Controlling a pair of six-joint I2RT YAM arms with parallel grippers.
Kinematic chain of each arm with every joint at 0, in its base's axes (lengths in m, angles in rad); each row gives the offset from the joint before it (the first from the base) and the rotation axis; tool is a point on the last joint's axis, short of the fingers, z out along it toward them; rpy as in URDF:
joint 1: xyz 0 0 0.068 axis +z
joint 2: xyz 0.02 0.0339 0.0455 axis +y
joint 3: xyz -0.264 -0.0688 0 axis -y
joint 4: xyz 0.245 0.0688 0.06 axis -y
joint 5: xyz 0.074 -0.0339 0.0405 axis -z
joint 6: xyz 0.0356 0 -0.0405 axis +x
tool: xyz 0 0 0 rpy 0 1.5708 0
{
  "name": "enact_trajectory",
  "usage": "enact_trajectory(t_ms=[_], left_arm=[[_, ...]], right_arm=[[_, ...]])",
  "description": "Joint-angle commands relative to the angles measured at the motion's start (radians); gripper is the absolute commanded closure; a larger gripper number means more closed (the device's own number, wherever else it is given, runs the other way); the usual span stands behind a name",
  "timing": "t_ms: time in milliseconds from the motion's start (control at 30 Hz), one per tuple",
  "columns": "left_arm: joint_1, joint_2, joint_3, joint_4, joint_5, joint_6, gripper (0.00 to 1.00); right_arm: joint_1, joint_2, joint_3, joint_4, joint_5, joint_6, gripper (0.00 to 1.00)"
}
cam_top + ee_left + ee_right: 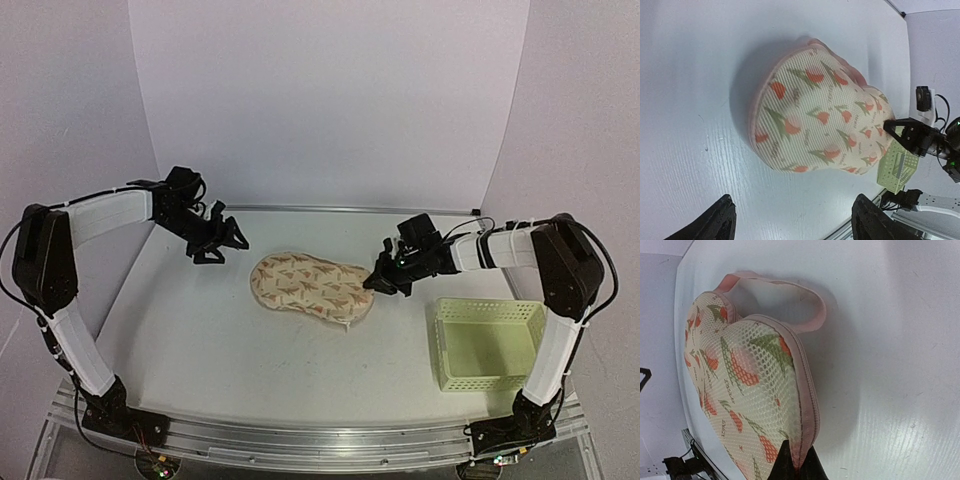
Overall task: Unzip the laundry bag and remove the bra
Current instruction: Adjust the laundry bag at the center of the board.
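Bag [305, 285] edge sits clamped in the right claw [796, 460]. Its two dark tips are pressed together on the pink trim [807, 390] that runs round the bag's rim. Whether a zip pull lies between them cannot be told. From above, this claw [378, 280] touches the bag's right end, and the left wrist camera shows it [890, 127] at the same spot.

The left claw [228, 240] hangs off the bag's far left end, apart from it, and holds nothing. Its fingers [720, 222] stand wide apart, with the whole bag [815, 120] showing between them further off.

The bag [750, 385] is a beige mesh pouch printed with orange-red flowers and green leaves. It lies domed on the white table [200, 340]. A pink loop [790, 295] springs from the bag's edge and arches up off the table just beside it.

A pale yellow-green lattice basket [485, 340] stands to the right of the bag and nearer the arm bases, apart from the bag and past the right claw. The left wrist view catches one corner of it [897, 167] beyond the bag.
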Motion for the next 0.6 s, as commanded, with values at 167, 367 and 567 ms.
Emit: enact_trajectory(t_ms=[167, 367, 567], left_arm=[[-0.015, -0.153, -0.228, 0.286, 0.149, -0.238, 0.19], [-0.063, -0.173, -0.346, 0.496, 0.16, -0.411, 0.19], [-0.101, -0.15, -0.449, 0.708, 0.175, -0.566, 0.19]], right_arm=[[0.084, 0.003, 0.037, 0.258, 0.102, 0.267, 1.0], [0.13, 0.043, 0.064, 0.306, 0.143, 0.341, 1.0], [0.164, 0.054, 0.084, 0.349, 0.184, 0.377, 1.0]])
